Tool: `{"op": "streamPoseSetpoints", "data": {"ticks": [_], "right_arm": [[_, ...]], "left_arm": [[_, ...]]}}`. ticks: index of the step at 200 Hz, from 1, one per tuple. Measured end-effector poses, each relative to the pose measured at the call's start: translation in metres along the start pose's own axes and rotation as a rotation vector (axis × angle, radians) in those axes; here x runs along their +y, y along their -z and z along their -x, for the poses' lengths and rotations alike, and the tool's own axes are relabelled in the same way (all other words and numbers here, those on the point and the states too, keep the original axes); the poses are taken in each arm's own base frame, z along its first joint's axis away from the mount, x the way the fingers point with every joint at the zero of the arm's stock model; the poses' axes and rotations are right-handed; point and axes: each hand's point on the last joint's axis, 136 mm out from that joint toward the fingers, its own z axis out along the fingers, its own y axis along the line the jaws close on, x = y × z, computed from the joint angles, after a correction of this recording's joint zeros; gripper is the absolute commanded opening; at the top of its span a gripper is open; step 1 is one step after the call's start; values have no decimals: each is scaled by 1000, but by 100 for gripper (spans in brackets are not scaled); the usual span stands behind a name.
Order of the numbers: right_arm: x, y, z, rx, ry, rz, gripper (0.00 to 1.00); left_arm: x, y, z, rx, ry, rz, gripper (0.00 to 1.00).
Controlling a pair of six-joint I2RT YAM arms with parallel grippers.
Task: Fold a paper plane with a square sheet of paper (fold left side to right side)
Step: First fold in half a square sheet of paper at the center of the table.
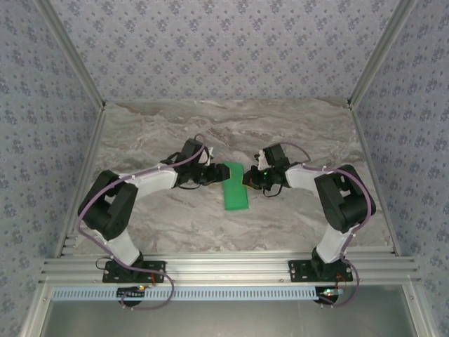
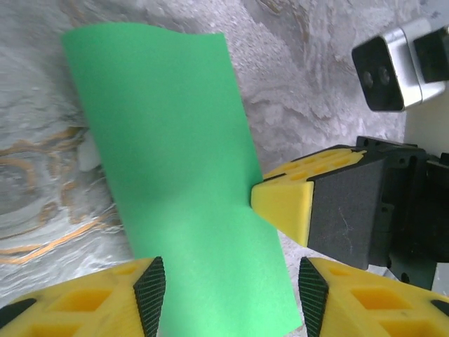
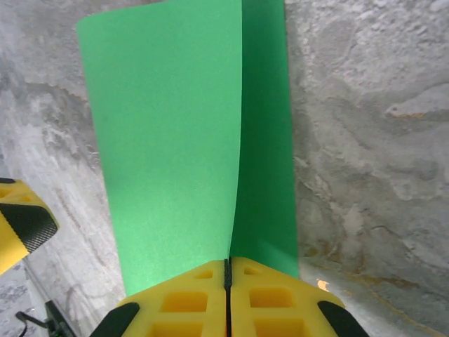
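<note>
The square sheet of paper (image 1: pixel 235 187) is bright green and lies mid-table, folded over into a narrow strip. In the right wrist view two layers of the paper (image 3: pixel 168 140) meet at a line that runs into my right gripper (image 3: pixel 226 265), whose jaws are pressed together on its near edge. From the right, that gripper (image 1: pixel 250 180) reaches the strip. My left gripper (image 2: pixel 231 298) stands open, its fingers astride the paper (image 2: pixel 182 168) without pinching it. It comes at the strip from the left (image 1: pixel 214 173). One yellow finger (image 2: pixel 284 200) of the right gripper touches the paper's right edge.
The marble-patterned tabletop (image 1: pixel 168 217) is bare around the paper. Patterned walls and aluminium posts (image 1: pixel 78 63) close in the back and sides. Both arm bases sit on the rail (image 1: pixel 224 267) at the near edge.
</note>
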Motion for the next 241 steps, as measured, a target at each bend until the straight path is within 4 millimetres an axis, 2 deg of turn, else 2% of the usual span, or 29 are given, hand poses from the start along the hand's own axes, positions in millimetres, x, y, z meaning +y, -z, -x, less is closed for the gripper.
{"op": "streamPoseSetpoints", "data": {"ticks": [55, 80, 94, 118, 148, 173, 191, 214, 241], "right_arm": [[-8, -8, -3, 18, 18, -48, 11], [-9, -8, -3, 18, 30, -58, 14], [-9, -7, -2, 12, 37, -64, 18], [-12, -4, 0, -5, 53, -90, 34], [-6, 23, 11, -94, 101, -145, 44], [4, 57, 19, -196, 153, -186, 47], [4, 74, 19, -242, 173, -217, 49], [-7, 84, 11, -250, 171, -261, 50], [-22, 86, 0, -227, 160, -302, 50]], "left_arm": [[24, -26, -25, 71, 43, 102, 56], [29, -33, -29, 93, 56, 150, 51], [28, -35, -24, 85, 56, 164, 49], [29, -40, -22, 82, 56, 183, 49], [30, -41, -21, 83, 54, 201, 49], [30, -41, -21, 88, 57, 213, 49], [30, -41, -21, 93, 59, 220, 50], [30, -42, -21, 96, 58, 226, 50], [30, -42, -22, 102, 52, 237, 50]]}}
